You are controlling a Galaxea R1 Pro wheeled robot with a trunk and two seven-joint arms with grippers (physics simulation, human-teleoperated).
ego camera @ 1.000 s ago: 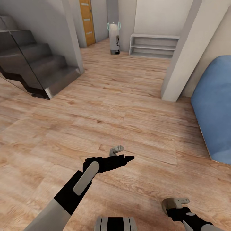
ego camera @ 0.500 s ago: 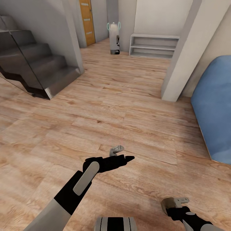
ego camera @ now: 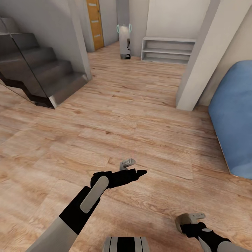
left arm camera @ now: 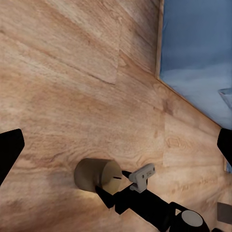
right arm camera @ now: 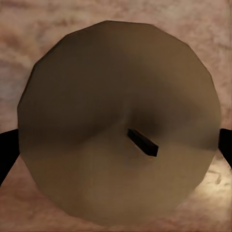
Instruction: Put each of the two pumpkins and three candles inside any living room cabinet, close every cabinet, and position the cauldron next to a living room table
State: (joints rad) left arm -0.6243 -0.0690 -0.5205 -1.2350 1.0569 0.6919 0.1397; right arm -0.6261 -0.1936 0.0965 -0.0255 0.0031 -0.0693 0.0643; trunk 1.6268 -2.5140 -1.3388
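Surface: light-brown wood-plank floor (ego camera: 133, 115), laid through an open room. Dark grey stairs (ego camera: 38, 75) stand at the robot's far left, an orange door (ego camera: 95, 24) and a low pale-grey open shelf unit (ego camera: 168, 49) at the far end, a square pale pillar (ego camera: 201, 59) ahead on the right, and a rounded blue upholstered seat (ego camera: 232, 119) at the right edge, just past the pillar.

Left gripper (ego camera: 134, 167): held out low over bare floor, its black fingers spread wide apart with nothing between them. In the left wrist view its two dark fingertips (left arm camera: 9, 152) sit at opposite edges of the frame.

Right gripper (ego camera: 187, 220): low at the robot's near right, close above the floor. A short stubby beige-grey candle (right arm camera: 118, 133) with a small dark wick is clamped in it; the right wrist view has the candle's flat round top between the two dark fingertips, one at each side and touching it. The left wrist view shows the same candle (left arm camera: 96, 175) at the tip of the right gripper (left arm camera: 116, 186), above the planks, with the blue seat (left arm camera: 198, 53) beyond.
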